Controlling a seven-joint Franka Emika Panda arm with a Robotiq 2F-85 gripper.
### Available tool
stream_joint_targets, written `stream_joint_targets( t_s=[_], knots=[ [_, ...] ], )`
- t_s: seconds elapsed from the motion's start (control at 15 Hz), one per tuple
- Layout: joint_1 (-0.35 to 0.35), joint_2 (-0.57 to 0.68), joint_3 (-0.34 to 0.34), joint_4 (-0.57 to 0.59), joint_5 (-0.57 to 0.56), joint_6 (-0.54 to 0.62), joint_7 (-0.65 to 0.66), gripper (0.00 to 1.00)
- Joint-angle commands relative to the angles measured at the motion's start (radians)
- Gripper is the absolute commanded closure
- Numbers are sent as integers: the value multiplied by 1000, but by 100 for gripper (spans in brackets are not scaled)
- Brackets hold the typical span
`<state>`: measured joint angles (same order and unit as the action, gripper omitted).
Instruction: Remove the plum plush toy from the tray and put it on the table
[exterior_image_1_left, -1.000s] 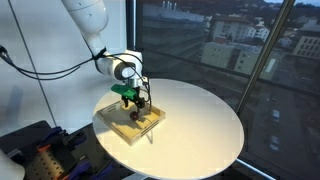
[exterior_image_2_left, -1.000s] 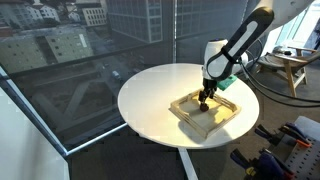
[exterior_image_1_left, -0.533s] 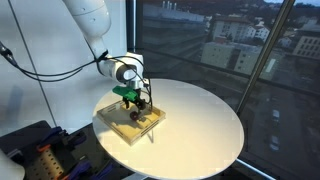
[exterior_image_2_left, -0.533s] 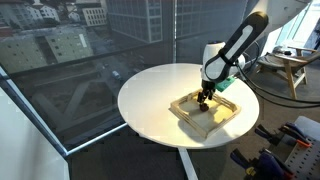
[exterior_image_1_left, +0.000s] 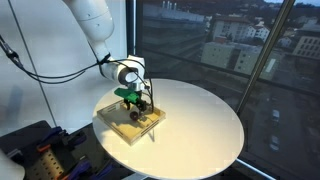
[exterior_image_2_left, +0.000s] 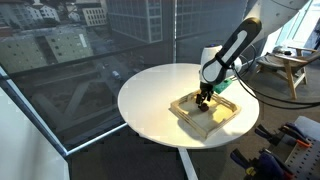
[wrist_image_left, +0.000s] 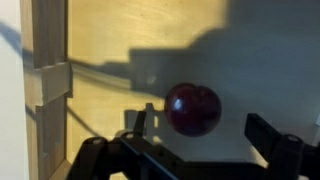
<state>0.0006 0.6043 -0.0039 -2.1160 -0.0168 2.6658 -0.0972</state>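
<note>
White arm (exterior_image_1_left: 93, 18) had fat rounded links & smooth shells; in an exterior view it looked dark (exterior_image_2_left: 240, 42) vs. the window light. Wrist end (exterior_image_1_left: 127, 71) was a white cylinder w/ a black round face. Green bracket (exterior_image_1_left: 124, 93) sat just below. Gripper (exterior_image_1_left: 140, 108) was black, w/ two blunt black fingers (wrist_image_left: 270, 132) on a black base in the wrist view. Thin black cable (exterior_image_1_left: 45, 77) ran to the wrist.

The gripper (wrist_image_left: 199, 122) is hanging with its jaws spread wide over the tray (wrist_image_left: 48, 85) — the plum plush toy is sitting on the pale floor between the two dark fingers (wrist_image_left: 272, 138).
</note>
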Motion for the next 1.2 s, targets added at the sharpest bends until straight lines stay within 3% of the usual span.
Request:
stream_joint_targets(
  t_s=[0.0,0.67,0.73,0.8,0.93,1.13],
  knots=[
    [-7,16,1,23,-15,1,2,0],
    [-8,33,1,30,-14,0,1,0],
    [-8,34,0,30,-15,0,2,3],
    [-8,34,0,31,-15,0,2,27],
    [-7,35,0,31,-15,1,3,29],
    [-7,34,0,31,-16,-1,1,55]
  ],
)
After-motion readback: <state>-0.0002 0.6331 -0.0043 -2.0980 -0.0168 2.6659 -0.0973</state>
